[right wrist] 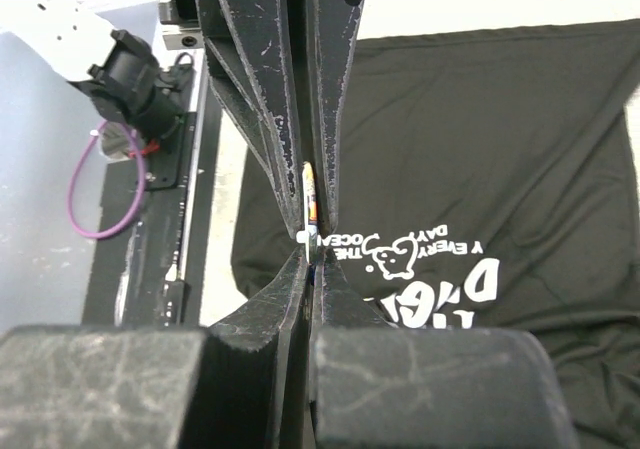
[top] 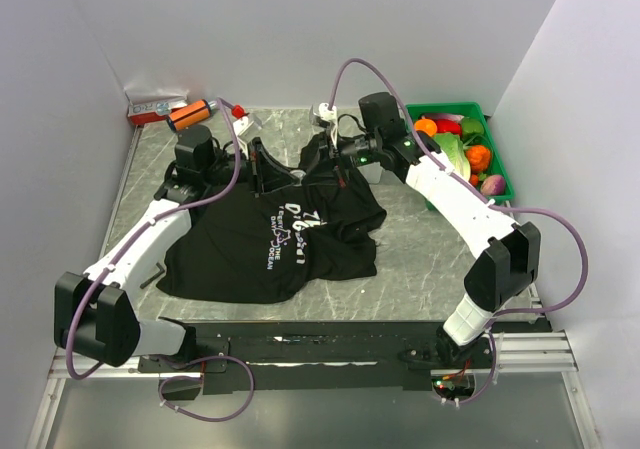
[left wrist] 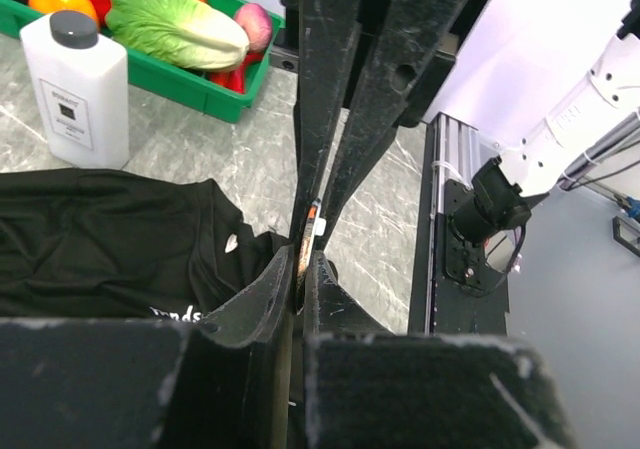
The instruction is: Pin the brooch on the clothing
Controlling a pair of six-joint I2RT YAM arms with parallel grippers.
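The black shirt [top: 260, 254] lies spread on the table, its white lettering facing up. Both arms reach to its far edge, around the collar. The right gripper [right wrist: 310, 231] has its fingers pressed together on the brooch [right wrist: 309, 194], a thin white-and-orange rim seen edge-on. The brooch stands on edge, its long axis running along the fingers, and the printed chest lies just beyond and below it.

The left gripper [left wrist: 306, 247] also has its fingers drawn in on a thin piece [left wrist: 313, 219] with an orange streak. That is the same brooch.

From above, the right gripper [top: 338, 164] and the left gripper [top: 262, 169] meet at their fingertips on the brooch. The fabric lies nearer the robot than both of them. The coming move probably depends on bringing the brooch's flat face down against the cloth, and both arms are already holding it.

The pin or clasp is hidden between the fingers. The overhead view shows the brooch only as a small pale spot. Whether either gripper has also caught fabric is unclear.
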